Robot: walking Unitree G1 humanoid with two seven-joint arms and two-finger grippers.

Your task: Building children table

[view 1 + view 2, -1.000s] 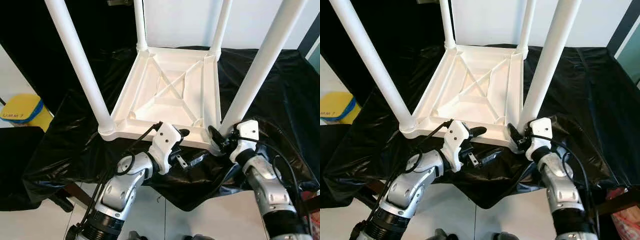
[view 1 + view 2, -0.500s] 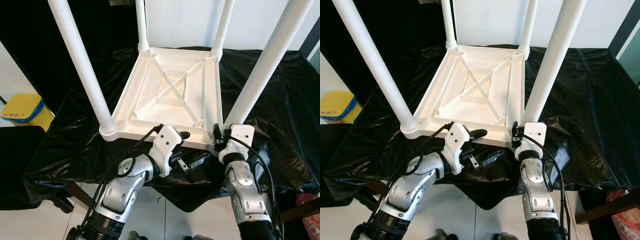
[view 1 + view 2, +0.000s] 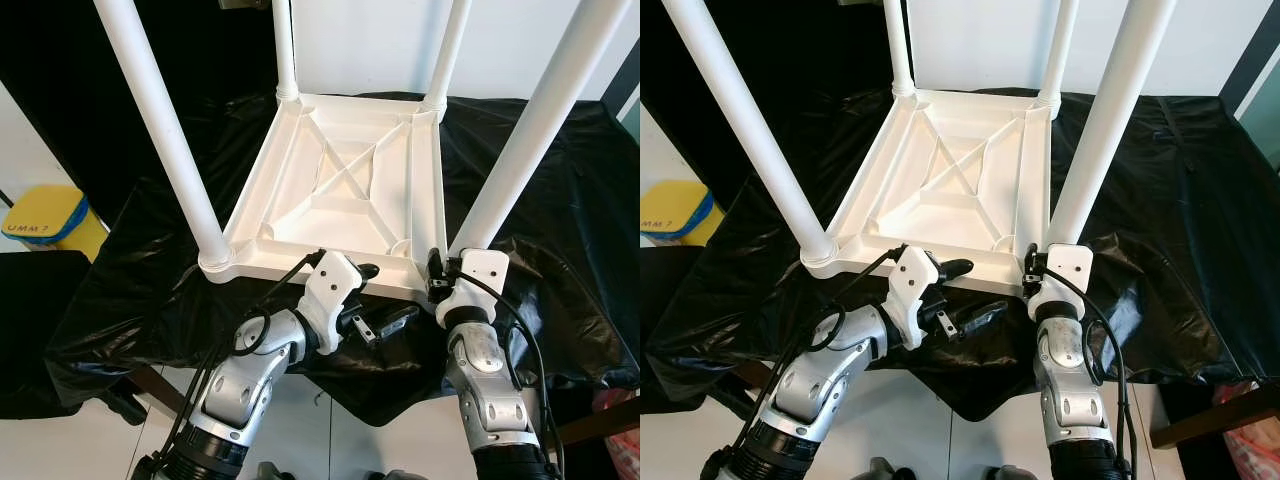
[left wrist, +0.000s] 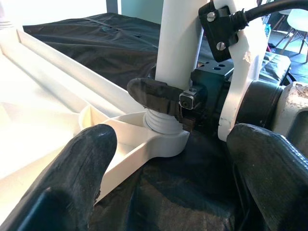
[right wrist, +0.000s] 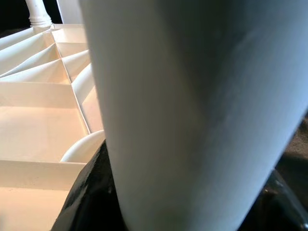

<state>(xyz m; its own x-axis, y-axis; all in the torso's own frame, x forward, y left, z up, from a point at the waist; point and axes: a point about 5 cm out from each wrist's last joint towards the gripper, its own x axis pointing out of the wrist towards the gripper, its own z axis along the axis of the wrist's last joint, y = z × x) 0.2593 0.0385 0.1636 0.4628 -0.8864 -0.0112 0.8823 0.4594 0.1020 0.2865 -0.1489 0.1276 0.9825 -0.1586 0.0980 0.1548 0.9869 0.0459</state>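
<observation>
Swung inward since a second ago, right gripper [image 3: 437,272] pinches the near-right leg [image 3: 510,160] at its socket on the upturned table [image 3: 340,190]; left gripper [image 3: 385,300] spread nearby. Twist squarely, keeping leg upright.

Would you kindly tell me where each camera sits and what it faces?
Left and right eye views: on the head, looking down at the upturned table; both arms show.
Left wrist view: along the left tool, facing the right tool at the near right leg.
Right wrist view: close against that leg.
All share that leg.
</observation>
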